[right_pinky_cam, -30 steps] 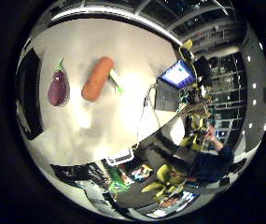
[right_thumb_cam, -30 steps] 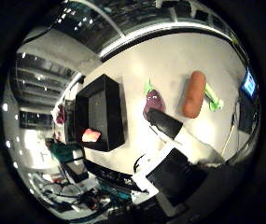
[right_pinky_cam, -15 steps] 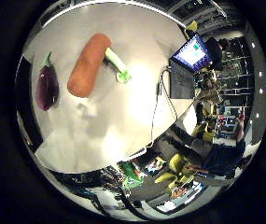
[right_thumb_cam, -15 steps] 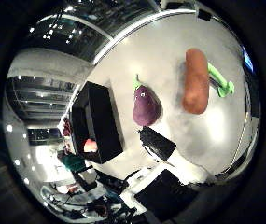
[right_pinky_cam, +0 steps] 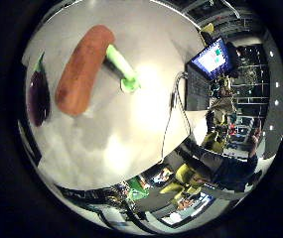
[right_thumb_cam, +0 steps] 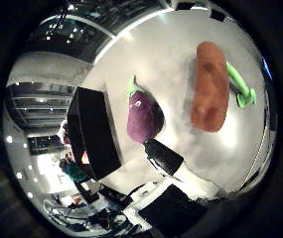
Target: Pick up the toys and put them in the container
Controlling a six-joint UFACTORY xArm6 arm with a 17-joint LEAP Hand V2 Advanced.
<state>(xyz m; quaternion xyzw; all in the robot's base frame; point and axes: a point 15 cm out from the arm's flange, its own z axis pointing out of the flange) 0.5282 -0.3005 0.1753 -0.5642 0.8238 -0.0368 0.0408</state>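
An orange carrot toy (right_pinky_cam: 81,69) with a green stalk (right_pinky_cam: 123,69) lies on the white table (right_pinky_cam: 131,129). Beside it rests a purple eggplant toy (right_thumb_cam: 143,116) with a green cap. A black box-shaped container (right_thumb_cam: 94,134) stands on the table just past the eggplant, with something pink (right_thumb_cam: 84,157) showing inside it. My right hand (right_thumb_cam: 180,173) hovers over the toys. One black-tipped finger (right_thumb_cam: 163,154) reaches out fairly straight, its tip close beside the eggplant, holding nothing. Both toys fill much of the views.
An open laptop (right_pinky_cam: 208,64) sits at the table's edge beyond the carrot's stalk. Past the table edges lie desks, chairs and room clutter.
The whole picture has shifted: my palm has come lower over the table, so the carrot and the eggplant look bigger. The toys and the container lie where they were.
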